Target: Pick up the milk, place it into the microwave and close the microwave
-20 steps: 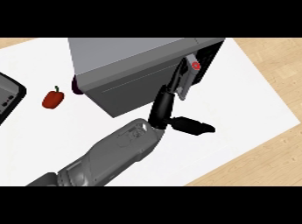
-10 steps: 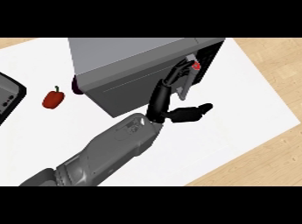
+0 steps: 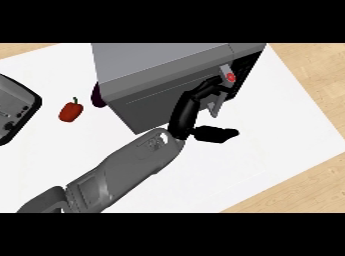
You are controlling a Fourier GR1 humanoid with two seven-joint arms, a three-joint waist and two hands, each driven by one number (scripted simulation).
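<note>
Left hand at the microwave's front

The left hand (image 3: 192,111) is held against the microwave (image 3: 164,75), fingers extended, thumb out. The milk (image 3: 229,77) is not seen. A red pepper (image 3: 70,111) and toaster (image 3: 5,112) are left aside.

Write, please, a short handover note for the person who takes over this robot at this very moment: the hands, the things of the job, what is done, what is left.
Left hand: fingers up against the microwave door near its free edge; whether it holds anything cannot be told.
Right hand: not in view.
Microwave: on the white counter, door almost shut, with a dark control panel at its right side.
Milk: I cannot make it out; the grey shape with a red spot is the door's handle.
Also there: a red pepper and a toaster, left of the microwave.
Done: probably milk in.
Left: push the door fully shut.
</note>
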